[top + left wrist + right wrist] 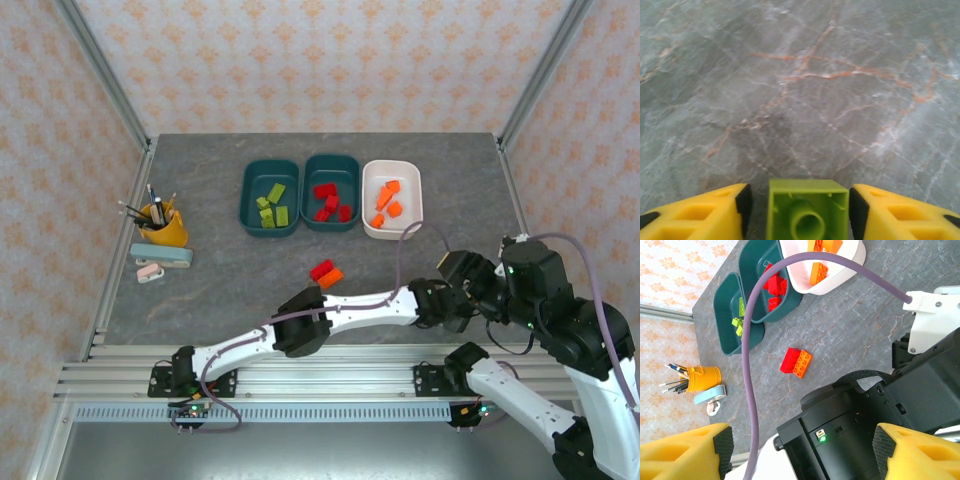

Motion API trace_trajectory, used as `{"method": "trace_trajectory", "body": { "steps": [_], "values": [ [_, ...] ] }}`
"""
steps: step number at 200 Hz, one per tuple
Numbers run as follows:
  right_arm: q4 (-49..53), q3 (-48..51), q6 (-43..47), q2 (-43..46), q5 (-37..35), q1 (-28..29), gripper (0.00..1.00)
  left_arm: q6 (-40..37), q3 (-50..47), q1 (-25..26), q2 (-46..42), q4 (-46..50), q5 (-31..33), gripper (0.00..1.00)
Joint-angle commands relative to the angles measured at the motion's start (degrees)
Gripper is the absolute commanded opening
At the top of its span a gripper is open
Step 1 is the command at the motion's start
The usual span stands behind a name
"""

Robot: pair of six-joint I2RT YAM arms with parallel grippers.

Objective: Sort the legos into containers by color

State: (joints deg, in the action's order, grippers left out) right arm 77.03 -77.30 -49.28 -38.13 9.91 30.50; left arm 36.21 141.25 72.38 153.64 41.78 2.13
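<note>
A lime green lego [807, 210] lies on the table between the yellow fingers of my left gripper [800, 212], hollow underside towards the camera. The right pad sits against it and a narrow gap shows on the left, so the jaws stand open around it. That gripper [456, 266] is at the table's right. My right gripper [802, 445] hovers open above the left arm's black wrist. One red lego [321, 268] and one orange lego [332, 278] lie together mid-table. The left teal container [246, 195] holds green legos, the middle teal one [307, 190] red, the white one [415, 200] orange.
A yellow cup of pens [163, 226] and a pale blue case [161, 257] sit at the left. The left arm [340, 310] stretches across the near table. A purple cable [747, 365] hangs over the table. Patterned walls enclose the table.
</note>
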Motion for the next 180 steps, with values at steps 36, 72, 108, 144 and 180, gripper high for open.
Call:
{"method": "trace_trajectory", "body": {
  "steps": [36, 72, 108, 144, 180],
  "values": [
    [-1.17, -0.18, 0.06, 0.0, -1.15, 0.33, 0.76, 0.14, -0.37, -0.04, 0.49, 5.28, 3.05, 0.41],
    [-2.45, -0.19, 0.22, -0.27, -1.05, 0.36, 0.76, 1.03, -7.56, -1.11, -4.64, 2.48, 4.06, 0.33],
    [-4.59, -0.65, 0.73, -1.38, -1.0, 0.34, 0.76, 3.36, -16.84, -4.0, -12.58, -0.49, 4.45, 0.32],
    [-5.95, -2.73, 1.46, -5.01, -2.49, 0.29, 0.75, 6.59, -31.95, -8.55, -24.64, -5.07, 4.44, 0.3],
    [-9.21, -1.97, 1.32, -8.69, -2.17, 0.27, 0.74, 8.0, -45.27, -14.84, -37.55, -6.37, 4.24, 0.29]
  ]
}}
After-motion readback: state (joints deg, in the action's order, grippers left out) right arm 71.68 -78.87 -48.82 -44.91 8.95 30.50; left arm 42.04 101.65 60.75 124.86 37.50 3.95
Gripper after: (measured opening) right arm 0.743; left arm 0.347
